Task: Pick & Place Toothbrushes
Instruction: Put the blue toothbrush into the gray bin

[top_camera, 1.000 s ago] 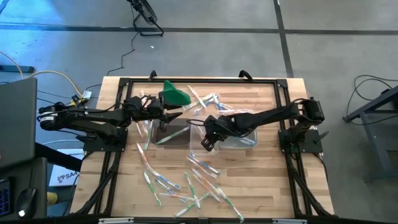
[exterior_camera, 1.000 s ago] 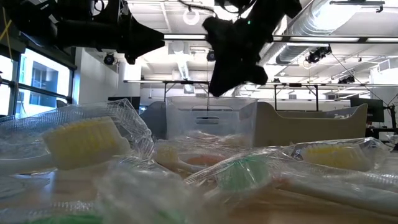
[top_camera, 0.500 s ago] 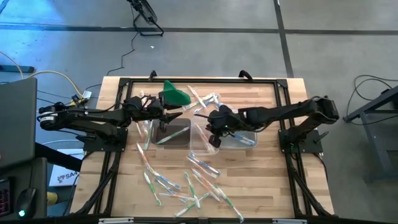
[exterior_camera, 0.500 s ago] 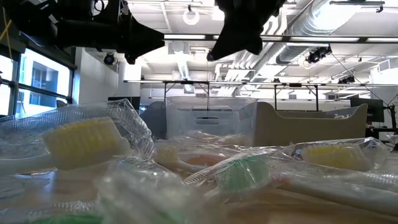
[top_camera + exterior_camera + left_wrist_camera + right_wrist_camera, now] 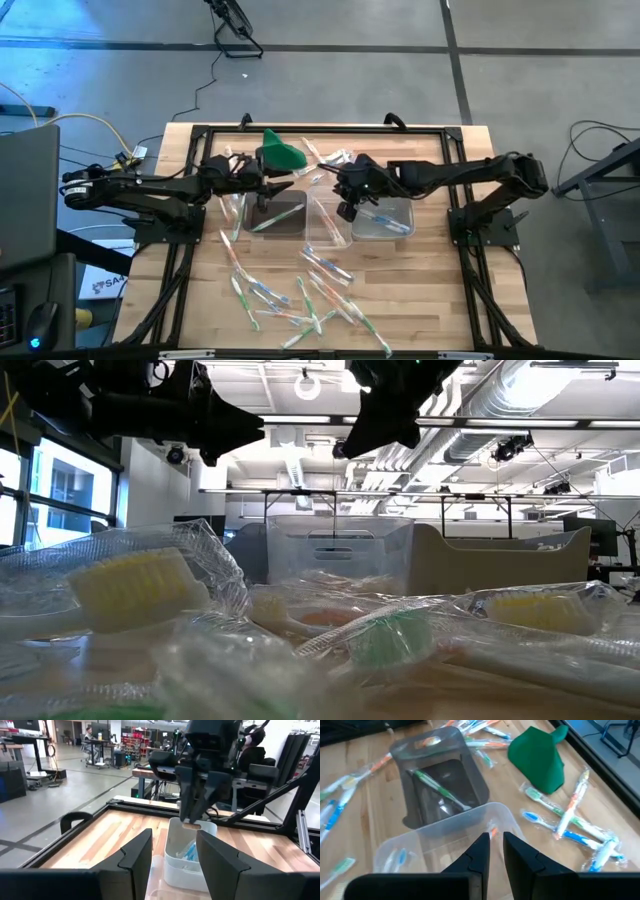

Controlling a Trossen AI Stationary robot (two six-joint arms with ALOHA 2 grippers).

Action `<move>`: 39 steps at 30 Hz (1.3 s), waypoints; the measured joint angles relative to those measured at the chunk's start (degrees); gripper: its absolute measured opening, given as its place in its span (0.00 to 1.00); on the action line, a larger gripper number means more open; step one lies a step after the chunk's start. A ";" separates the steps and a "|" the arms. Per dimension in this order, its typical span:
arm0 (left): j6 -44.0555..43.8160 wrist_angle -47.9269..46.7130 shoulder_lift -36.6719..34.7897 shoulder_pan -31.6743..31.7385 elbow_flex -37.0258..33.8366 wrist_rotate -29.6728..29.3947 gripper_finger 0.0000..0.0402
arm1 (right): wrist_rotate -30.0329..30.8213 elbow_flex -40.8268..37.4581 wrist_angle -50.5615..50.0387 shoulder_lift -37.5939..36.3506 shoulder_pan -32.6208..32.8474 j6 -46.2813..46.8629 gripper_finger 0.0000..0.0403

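Sorting toothbrushes by colour looks to be the job on this tabletop, where three clear tubs sit in a row at the middle so both arms can reach them, the left one already holding a green brush and the right one blue brushes. Most toothbrushes lie scattered in wrappers along the near edge, with a smaller cluster at the far side beside a green cloth lump. Stretched in from its side, the right arm holds the right gripper over the middle tub, fingers narrowed on what seems an orange-tipped toothbrush, apparently lifting it out. Parked above the left tub, the left gripper waits with its fingers spread and nothing between them.
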 joint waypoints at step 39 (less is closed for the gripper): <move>-7.98 -5.99 0.00 0.00 0.02 -8.04 0.38 | -0.40 0.00 3.41 0.00 -18.40 -1.08 0.11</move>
